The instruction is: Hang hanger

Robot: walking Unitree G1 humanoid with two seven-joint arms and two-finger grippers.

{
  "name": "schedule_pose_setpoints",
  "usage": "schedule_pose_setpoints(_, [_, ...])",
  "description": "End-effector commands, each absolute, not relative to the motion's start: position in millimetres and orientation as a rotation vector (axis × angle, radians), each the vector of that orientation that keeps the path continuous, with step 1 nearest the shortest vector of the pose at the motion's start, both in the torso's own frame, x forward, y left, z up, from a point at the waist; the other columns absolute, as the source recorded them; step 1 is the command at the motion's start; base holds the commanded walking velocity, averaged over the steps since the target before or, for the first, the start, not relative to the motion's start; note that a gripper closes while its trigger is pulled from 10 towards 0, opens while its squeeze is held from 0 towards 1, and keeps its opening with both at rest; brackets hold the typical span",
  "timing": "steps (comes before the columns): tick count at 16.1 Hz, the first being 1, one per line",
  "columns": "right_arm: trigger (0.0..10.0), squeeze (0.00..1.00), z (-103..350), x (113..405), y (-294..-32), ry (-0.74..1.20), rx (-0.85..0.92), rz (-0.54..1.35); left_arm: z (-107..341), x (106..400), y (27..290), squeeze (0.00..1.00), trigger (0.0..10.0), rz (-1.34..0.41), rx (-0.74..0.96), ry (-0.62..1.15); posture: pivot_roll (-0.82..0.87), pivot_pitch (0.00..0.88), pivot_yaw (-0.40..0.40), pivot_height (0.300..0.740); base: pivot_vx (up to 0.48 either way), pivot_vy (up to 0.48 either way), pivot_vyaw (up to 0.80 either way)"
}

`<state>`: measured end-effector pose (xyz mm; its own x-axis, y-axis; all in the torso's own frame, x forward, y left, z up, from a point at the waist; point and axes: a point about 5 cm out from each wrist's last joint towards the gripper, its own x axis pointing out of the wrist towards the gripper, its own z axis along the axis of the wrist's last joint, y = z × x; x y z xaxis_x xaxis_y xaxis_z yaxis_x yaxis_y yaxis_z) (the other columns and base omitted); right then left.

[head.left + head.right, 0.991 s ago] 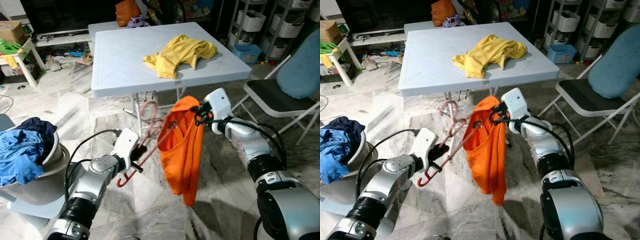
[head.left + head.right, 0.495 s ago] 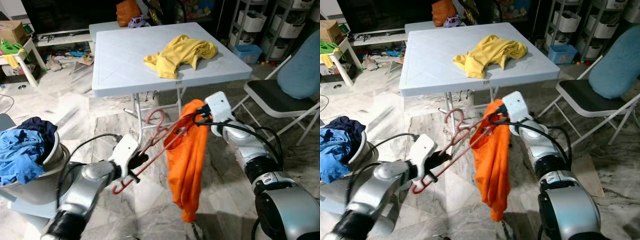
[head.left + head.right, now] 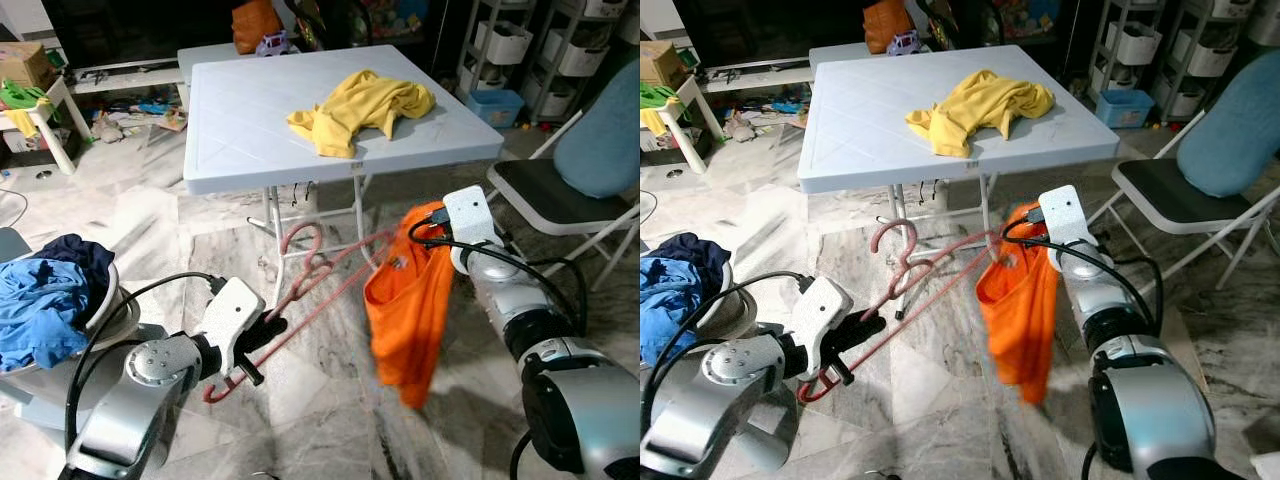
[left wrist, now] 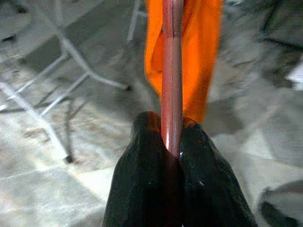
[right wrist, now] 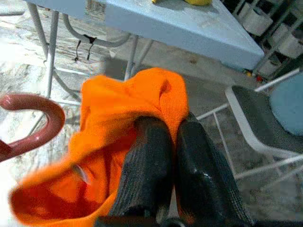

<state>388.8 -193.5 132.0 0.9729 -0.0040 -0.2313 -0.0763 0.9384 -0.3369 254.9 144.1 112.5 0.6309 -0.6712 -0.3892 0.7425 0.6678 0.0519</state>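
Observation:
A pink-red plastic hanger [image 3: 300, 285] slants above the marble floor, its hook [image 3: 300, 237] pointing up near the table legs. My left gripper [image 3: 262, 335] is shut on the hanger's upper bar, low on the left. An orange garment [image 3: 410, 305] hangs from my right gripper [image 3: 430, 226], which is shut on its top edge in front of the table. One end of the hanger is near the garment's opening. In the left wrist view the hanger's bar [image 4: 171, 75] runs out between the closed fingers toward the orange cloth [image 4: 199, 52].
A light blue folding table [image 3: 240, 120] stands ahead with a yellow garment [image 3: 360, 105] on it. A folding chair [image 3: 570, 190] is at the right. A basket of blue clothes [image 3: 50, 310] sits at the left. Toys and shelves line the back.
My right gripper has carried the orange garment to the right. The left gripper has drawn back to the left with the hanger.

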Motion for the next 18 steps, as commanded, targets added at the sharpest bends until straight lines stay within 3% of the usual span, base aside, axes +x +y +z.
schedule_pose_setpoints(1, [0.0,0.0,141.5,393.4,-192.4,0.211,-0.328,0.015,118.3,253.8,148.0,0.0,0.0,-0.823,0.208,0.343,0.04,0.0,0.003,0.74,0.0,0.0,0.0])
schedule_pose_setpoints(3, [0.0,0.0,131.8,389.5,-195.8,0.249,-0.279,-0.006,129.5,251.4,150.5,0.0,0.0,-0.874,0.147,0.312,0.03,0.0,0.007,0.74,0.0,0.0,0.0])
schedule_pose_setpoints(5, [0.0,0.0,123.2,385.5,-198.8,0.282,-0.259,-0.008,139.6,260.7,157.8,0.0,0.0,-0.8,0.112,0.247,0.03,0.0,0.008,0.74,0.0,0.0,0.0])
schedule_pose_setpoints(7, [0.0,0.0,115.6,380.2,-205.1,0.297,-0.231,0.001,147.8,282.6,178.8,0.0,0.0,-0.516,0.113,0.121,0.03,0.0,0.008,0.74,0.0,0.0,0.0])
schedule_pose_setpoints(9, [0.0,0.0,116.5,379.2,-205.6,0.267,-0.176,0.02,148.0,287.7,190.0,0.0,3.6,-0.323,0.085,0.062,0.03,0.0,0.009,0.74,0.0,0.0,0.0])
schedule_pose_setpoints(10, [0.0,0.0,120.7,380.1,-203.2,0.226,-0.132,0.041,146.9,288.2,192.9,0.0,10.0,-0.213,0.058,0.034,0.03,0.0,0.012,0.74,0.0,0.0,0.0])
schedule_pose_setpoints(12, [0.0,0.0,131.5,382.8,-193.5,0.143,-0.069,0.091,138.9,286.0,192.0,0.0,10.0,-0.076,0.051,0.043,0.04,0.0,0.021,0.74,0.0,0.0,0.0])
schedule_pose_setpoints(14, [0.0,0.0,151.7,388.0,-174.4,0.032,-0.038,0.171,134.7,289.4,195.2,0.0,10.0,0.097,0.156,0.019,0.05,0.0,0.026,0.74,0.0,0.0,0.0])
schedule_pose_setpoints(18, [0.0,0.0,174.3,396.7,-148.1,-0.039,-0.071,0.258,135.1,301.2,195.2,0.0,10.0,0.001,0.241,0.016,0.08,0.0,0.044,0.74,0.0,0.0,0.0])
